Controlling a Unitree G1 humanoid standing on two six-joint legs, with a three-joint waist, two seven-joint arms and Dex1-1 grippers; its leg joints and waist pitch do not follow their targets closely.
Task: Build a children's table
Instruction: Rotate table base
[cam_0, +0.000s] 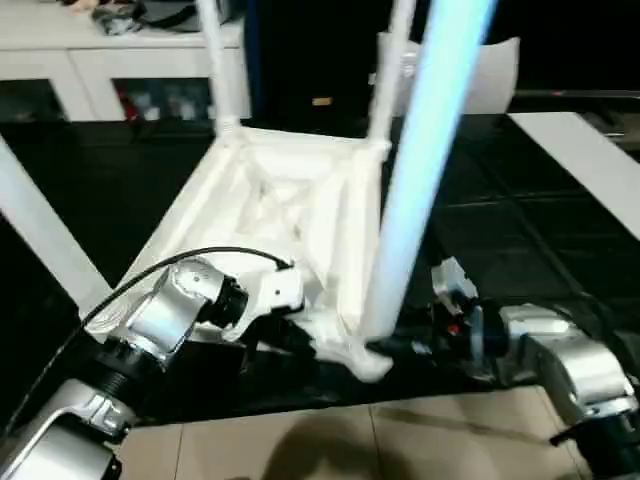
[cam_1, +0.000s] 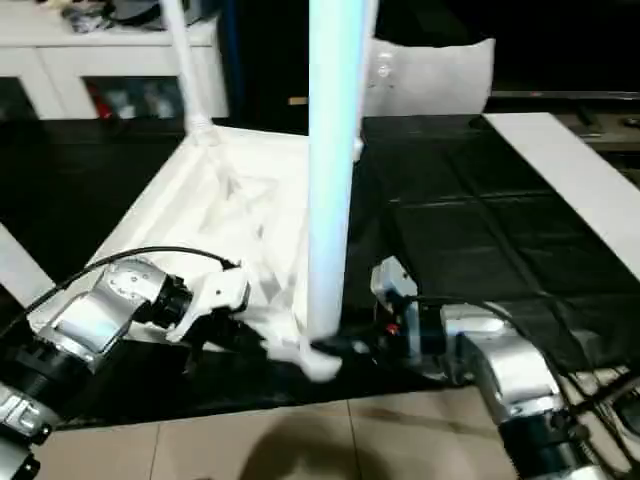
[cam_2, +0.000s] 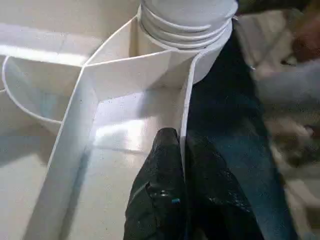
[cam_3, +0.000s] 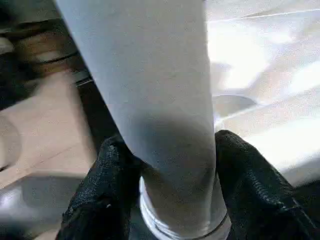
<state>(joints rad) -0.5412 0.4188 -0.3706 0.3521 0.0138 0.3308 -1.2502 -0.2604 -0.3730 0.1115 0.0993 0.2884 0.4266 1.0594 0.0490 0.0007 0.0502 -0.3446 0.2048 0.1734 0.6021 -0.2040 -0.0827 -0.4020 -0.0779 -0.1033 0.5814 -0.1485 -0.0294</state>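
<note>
The white table top (cam_0: 270, 200) lies underside up on the black mat, ribs showing. Two legs (cam_0: 215, 60) (cam_0: 390, 70) stand in its far corners and a third (cam_0: 40, 230) rises at the left. The fourth leg (cam_0: 415, 170) stands in the near corner socket (cam_2: 185, 20), where its threaded end shows. My right gripper (cam_3: 167, 145) is shut on this leg just above the socket, one finger on each side. A little to the left of that corner, my left gripper (cam_2: 182, 140) is shut on the top's thin rim wall (cam_2: 187, 100).
A white cabinet (cam_0: 100, 60) runs along the back left, and a grey-white cushion (cam_0: 495, 75) lies behind the table. A white board (cam_0: 590, 160) slants across the right side of the black mat (cam_0: 500, 230). Tan floor (cam_0: 400, 440) begins at the mat's near edge.
</note>
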